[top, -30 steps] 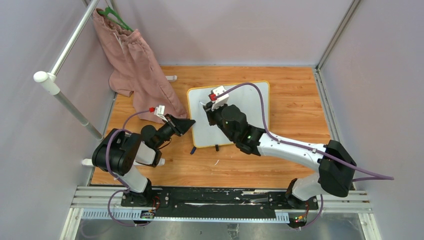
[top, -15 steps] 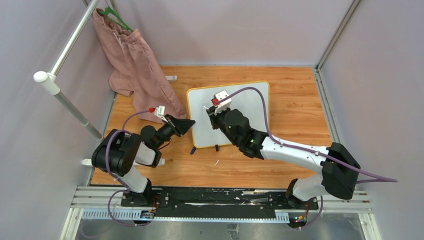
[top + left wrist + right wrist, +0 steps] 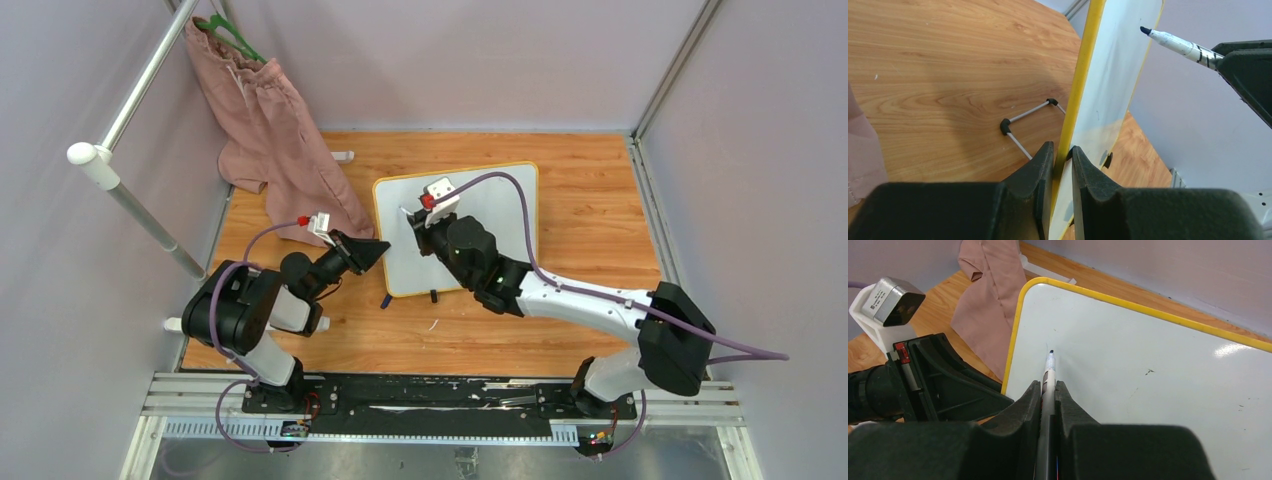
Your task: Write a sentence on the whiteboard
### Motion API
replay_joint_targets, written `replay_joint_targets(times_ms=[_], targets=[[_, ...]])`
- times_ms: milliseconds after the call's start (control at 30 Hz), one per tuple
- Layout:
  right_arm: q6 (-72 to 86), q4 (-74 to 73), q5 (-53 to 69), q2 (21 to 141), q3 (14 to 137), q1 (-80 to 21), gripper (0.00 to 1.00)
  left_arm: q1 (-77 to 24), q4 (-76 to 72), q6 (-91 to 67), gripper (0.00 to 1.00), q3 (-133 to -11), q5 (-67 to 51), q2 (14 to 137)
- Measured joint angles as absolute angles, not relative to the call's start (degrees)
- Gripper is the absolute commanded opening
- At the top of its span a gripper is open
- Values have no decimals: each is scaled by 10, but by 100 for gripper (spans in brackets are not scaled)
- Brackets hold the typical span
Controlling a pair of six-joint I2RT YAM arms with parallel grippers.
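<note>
Left gripper pinched the whiteboard by its yellow left edge; board stood propped mid-worktop. Right gripper was clamped on a marker, tip by the board's upper-left face. Touching or not: couldn't tell. Only the left wrist view showed the wire stand behind the board.
</note>
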State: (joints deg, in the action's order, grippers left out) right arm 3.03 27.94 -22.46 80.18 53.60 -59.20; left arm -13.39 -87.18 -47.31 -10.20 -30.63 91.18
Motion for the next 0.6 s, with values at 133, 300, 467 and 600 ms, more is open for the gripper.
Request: replay_joint_targets(times_ms=[133, 300, 467, 600], targets=[[29, 280, -224, 816, 548, -592, 0, -136, -872, -471, 0, -101, -306, 907], [27, 280, -225, 828, 563, -592, 0, -136, -871, -469, 0, -98, -307, 901], [25, 280, -225, 839, 572, -592, 0, -137, -870, -469, 0, -97, -307, 896], [25, 277, -225, 845, 573, -592, 0, -137, -869, -469, 0, -97, -308, 895]])
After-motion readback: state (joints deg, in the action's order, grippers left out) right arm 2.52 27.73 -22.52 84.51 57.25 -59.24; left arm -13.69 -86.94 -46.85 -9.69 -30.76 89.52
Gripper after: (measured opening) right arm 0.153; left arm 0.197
